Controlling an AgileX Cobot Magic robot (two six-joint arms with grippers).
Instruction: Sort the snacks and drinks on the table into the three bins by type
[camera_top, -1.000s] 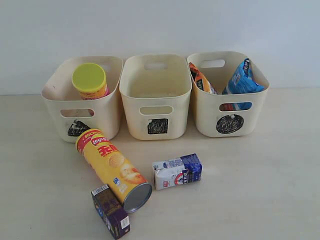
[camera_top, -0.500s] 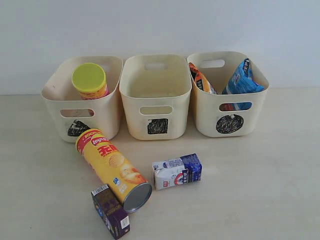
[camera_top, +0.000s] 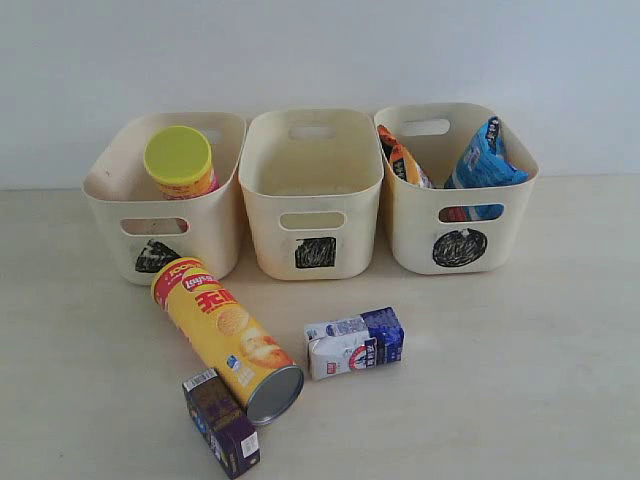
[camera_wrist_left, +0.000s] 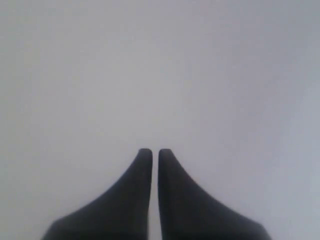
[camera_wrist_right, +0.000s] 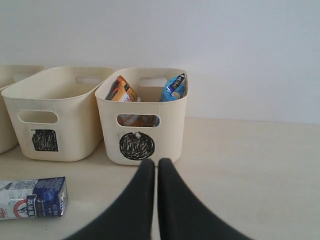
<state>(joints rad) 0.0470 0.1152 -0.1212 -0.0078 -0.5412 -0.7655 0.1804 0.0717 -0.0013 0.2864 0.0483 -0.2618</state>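
The pink canister with a lime-yellow lid (camera_top: 180, 162) stands in the left bin (camera_top: 222, 215), marked with a triangle. The middle bin (camera_top: 312, 190), marked with a square, holds nothing visible. The right bin (camera_top: 458, 225), marked with a circle, holds the orange-brown bag (camera_top: 404, 160) and the blue bag (camera_top: 484, 157). On the table (camera_top: 520, 370) lie the yellow canister (camera_top: 226, 335), the blue and white carton (camera_top: 355, 342) and the dark purple carton (camera_top: 221, 423). My left gripper (camera_wrist_left: 150, 152) is shut, facing only blank wall. My right gripper (camera_wrist_right: 152, 162) is shut and empty in front of the circle bin (camera_wrist_right: 141, 132).
A plain pale wall (camera_top: 320, 50) rises behind the bins. In the right wrist view the blue and white carton (camera_wrist_right: 32, 197) lies off to one side of the fingers and the square bin (camera_wrist_right: 55, 120) stands beside the circle bin.
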